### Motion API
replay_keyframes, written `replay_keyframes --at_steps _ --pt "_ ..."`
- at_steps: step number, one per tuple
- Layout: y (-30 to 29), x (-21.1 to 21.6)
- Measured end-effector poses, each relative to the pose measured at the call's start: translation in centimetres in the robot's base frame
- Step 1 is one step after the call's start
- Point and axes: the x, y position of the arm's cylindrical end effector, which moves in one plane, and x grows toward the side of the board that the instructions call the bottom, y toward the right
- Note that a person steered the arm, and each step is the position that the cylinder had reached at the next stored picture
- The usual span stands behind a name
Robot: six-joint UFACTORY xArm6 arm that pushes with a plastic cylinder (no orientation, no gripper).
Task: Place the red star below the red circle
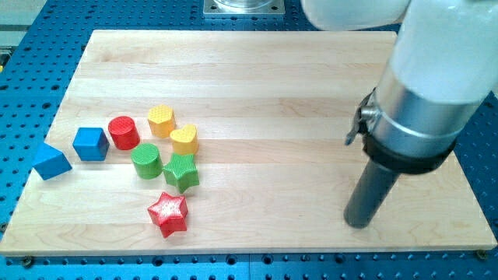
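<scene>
Red star [169,215] at view's bottom, below green star [181,172]; red circle [124,132] up-left; my tip [357,223] far right, touching no block, holding nothing.

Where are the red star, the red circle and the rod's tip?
red star [169,214], camera view, middle of its top face
red circle [123,128], camera view, centre of its top face
my tip [357,223], camera view, very end of the rod

The wooden board [264,117] carried eight blocks, all at frame left: blue triangle [51,162], blue cube [90,144], red circle [124,132], yellow hexagon [161,120], yellow heart [184,140], green circle [146,162], green star [181,172], red star [169,214] lowest. My tip [358,222] rested at lower right.
</scene>
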Motion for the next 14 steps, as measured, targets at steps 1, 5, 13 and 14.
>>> replay_keyframes --at_steps 1,5,13,14 --pt "-2.0 1.8" --pt "-26.4 -3.1" --pt "-32.2 -27.9" --pt "-23.6 -27.4"
